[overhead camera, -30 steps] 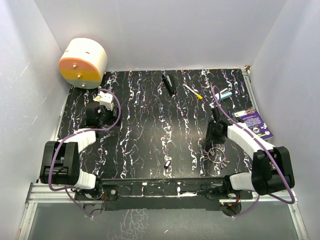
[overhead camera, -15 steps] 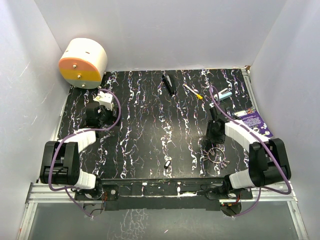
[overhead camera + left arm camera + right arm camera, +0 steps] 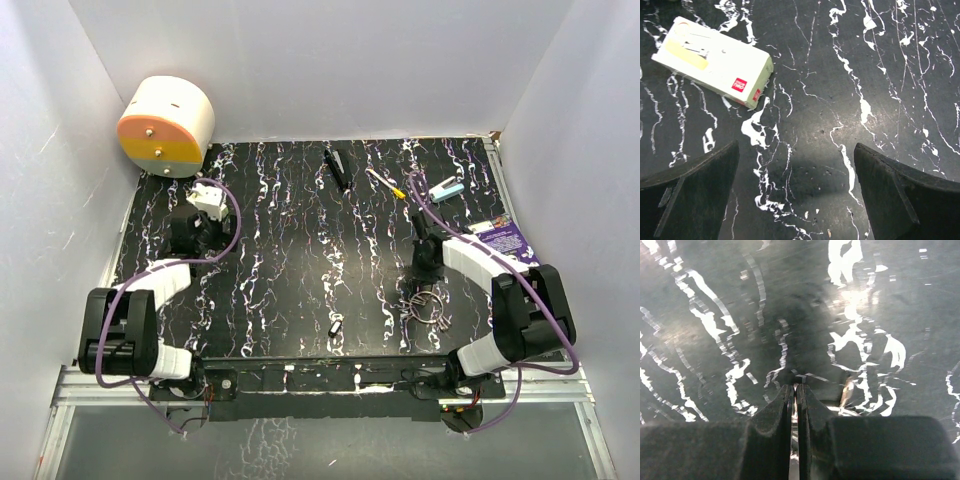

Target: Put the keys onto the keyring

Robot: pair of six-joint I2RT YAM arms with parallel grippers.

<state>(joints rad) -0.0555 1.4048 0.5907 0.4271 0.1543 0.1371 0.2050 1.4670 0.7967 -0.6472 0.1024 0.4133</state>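
The keyring (image 3: 427, 303), a thin silvery wire ring, lies on the black marbled table at the right, with the keys (image 3: 441, 318) fanned at its near side. My right gripper (image 3: 424, 282) stands tip-down at the ring's far edge. In the right wrist view its fingers (image 3: 782, 405) are pressed together, my right gripper (image 3: 795, 386) shut with a silvery sliver of the keyring in the slit. A metal glint (image 3: 847, 391) shows just right of the tips. My left gripper (image 3: 796, 147) hangs wide open over bare table at the left (image 3: 190, 216), holding nothing.
A white box (image 3: 712, 60) lies just beyond the left gripper. At the back are a cream and orange drum (image 3: 165, 125), a black stick (image 3: 338, 168), a yellow-handled tool (image 3: 385, 183) and a blue item (image 3: 447, 188). A purple card (image 3: 510, 245) lies far right; a small black piece (image 3: 335, 327) near front.
My right gripper's jaws went from part open to shut at the keyring's far edge, and the right arm shifted slightly left and back. The ring nudged with it. The left arm shifted slightly.
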